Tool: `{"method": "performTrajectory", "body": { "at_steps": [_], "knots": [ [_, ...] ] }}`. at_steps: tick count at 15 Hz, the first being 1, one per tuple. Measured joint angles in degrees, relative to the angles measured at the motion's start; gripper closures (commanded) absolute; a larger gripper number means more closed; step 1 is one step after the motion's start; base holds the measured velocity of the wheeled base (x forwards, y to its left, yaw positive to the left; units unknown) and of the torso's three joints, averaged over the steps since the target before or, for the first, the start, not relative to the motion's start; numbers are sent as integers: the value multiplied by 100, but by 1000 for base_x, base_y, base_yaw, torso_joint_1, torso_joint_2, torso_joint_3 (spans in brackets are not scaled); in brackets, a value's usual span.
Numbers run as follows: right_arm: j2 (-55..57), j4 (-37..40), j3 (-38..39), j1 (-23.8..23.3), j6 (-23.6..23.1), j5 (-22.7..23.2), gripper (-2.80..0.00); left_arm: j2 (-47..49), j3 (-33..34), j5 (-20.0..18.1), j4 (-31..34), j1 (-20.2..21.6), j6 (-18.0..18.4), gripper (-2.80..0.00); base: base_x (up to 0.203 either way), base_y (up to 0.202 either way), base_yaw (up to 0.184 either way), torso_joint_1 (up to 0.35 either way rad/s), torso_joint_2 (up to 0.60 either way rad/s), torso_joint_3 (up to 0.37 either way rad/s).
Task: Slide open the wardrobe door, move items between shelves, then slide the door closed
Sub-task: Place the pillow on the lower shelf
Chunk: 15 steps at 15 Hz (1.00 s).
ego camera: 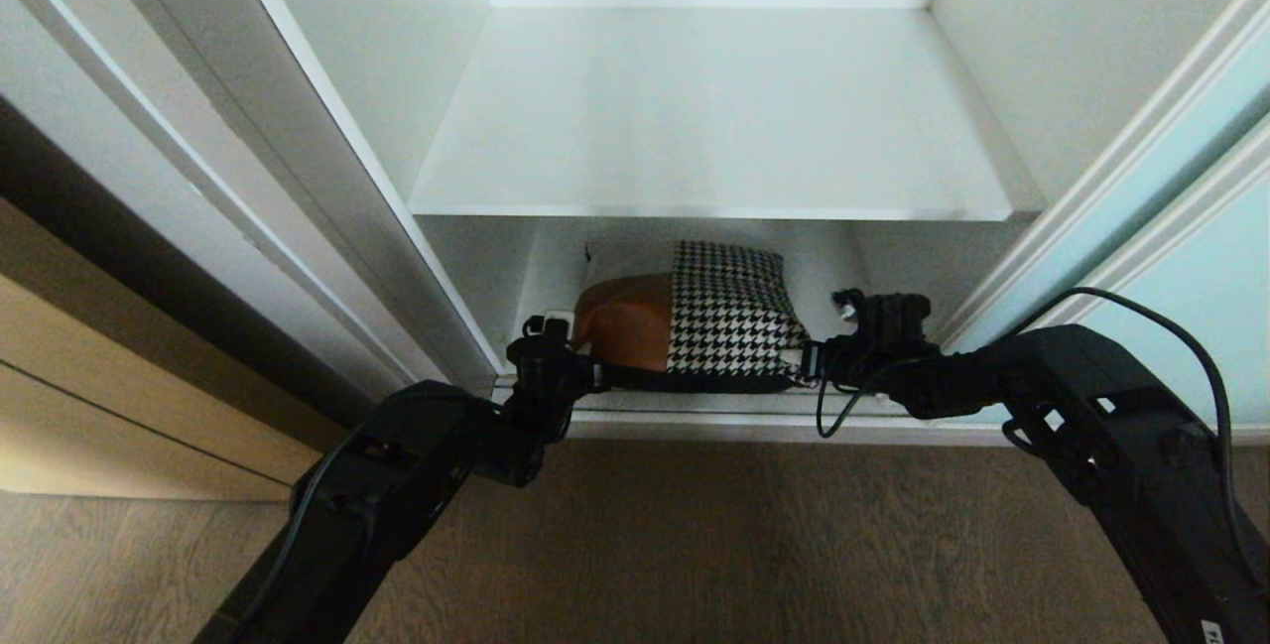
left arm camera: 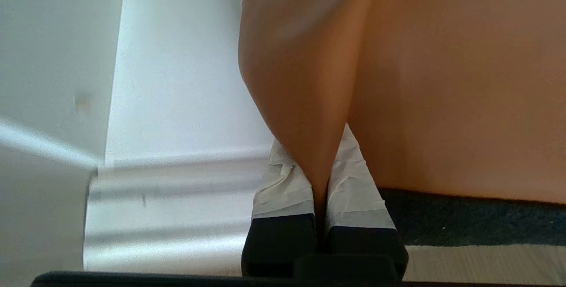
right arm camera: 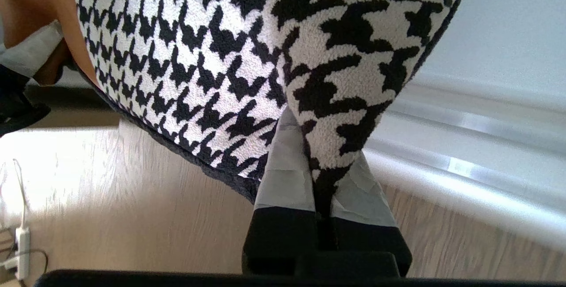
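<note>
Both my grippers pinching the cushion (ego camera: 695, 317) at the wardrobe's lower opening.

My left gripper (left arm camera: 320, 189) is clamped on a fold of the tan leather corner, my right gripper (right arm camera: 325, 176) on a houndstooth corner. Cushion sits under the white shelf (ego camera: 714, 118), above the silver bottom track (ego camera: 695, 416); sliding wardrobe door (ego camera: 1181, 217) stands just right of it, wood floor (ego camera: 695, 545) below.
</note>
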Motion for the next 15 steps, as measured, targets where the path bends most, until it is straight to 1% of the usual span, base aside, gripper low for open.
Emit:
{"method": "performTrajectory", "body": {
  "at_steps": [3, 5, 6, 8, 9, 10, 13, 15],
  "knots": [
    [8, 5, 0, 2, 0, -8, 0, 2, 0, 9, 2, -2, 24, 0, 188, 0, 1, 4, 2, 0],
    [17, 17, -6, 2, -28, -58, 0, 6, 6, 6, 6, -5, 66, 0, 49, 0, -1, 4, 1, 4],
    [28, 33, -6, 4, -50, -115, 0, 11, 6, 66, 62, -14, 113, 0, 0, 0, 0, 0, 0, 0],
    [41, 66, -6, -3, -60, -166, 0, 22, -9, 426, 178, -52, 204, 0, 0, 0, 0, 0, 0, 0],
    [45, 122, -6, -13, -89, -242, 0, 20, -7, 528, 282, -69, 229, 0, 0, 0, 0, 0, 0, 0],
    [45, 187, -11, -22, -168, -380, 0, 14, -2, 573, 401, -85, 254, 0, 0, 0, 0, 0, 0, 0],
    [153, 319, -11, -33, -758, -897, 0, -11, -60, 718, 871, -99, 251, 0, 0, 0, 0, 0, 0, 0],
    [209, 283, -11, -30, -837, -968, 0, -22, -101, 813, 953, -101, 259, 0, 0, 0, 0, 0, 0, 0]
  ]
}}
